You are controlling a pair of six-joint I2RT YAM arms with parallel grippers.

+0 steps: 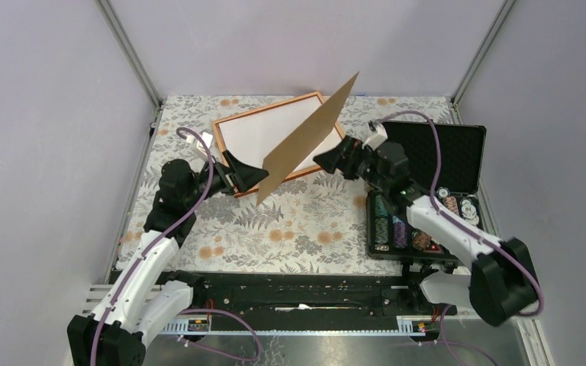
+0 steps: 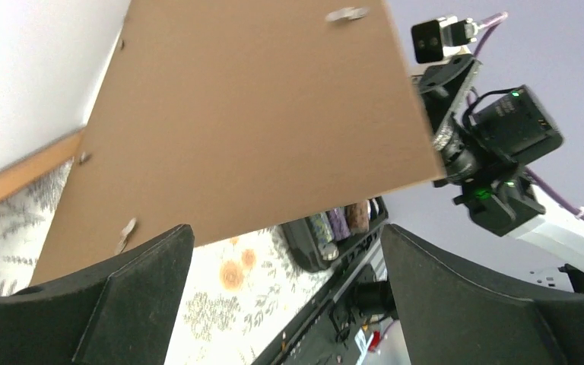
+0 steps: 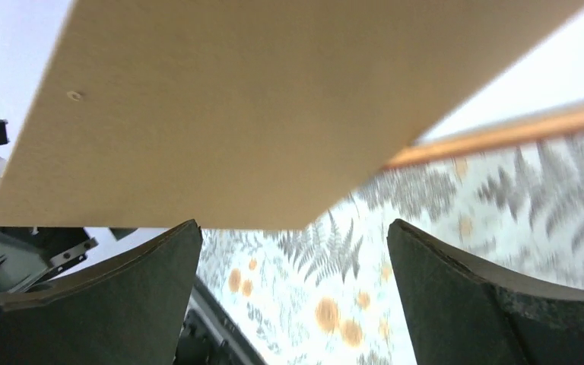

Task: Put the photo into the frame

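Left gripper (image 1: 252,175) and right gripper (image 1: 330,158) both spread, flanking tilted plain brown backing board (image 1: 309,137); best lowered edge-aligned onto thin orange-brown wooden frame (image 1: 267,107), over white-backed photo (image 1: 255,137)

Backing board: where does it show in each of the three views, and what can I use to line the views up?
Top external: backing board stands tilted at centre, leaning over the frame.
Left wrist: backing board fills the upper middle.
Right wrist: backing board fills the top.
Shared landmark: the frame's orange-brown edge, at left in the left wrist view, at right in the right wrist view.
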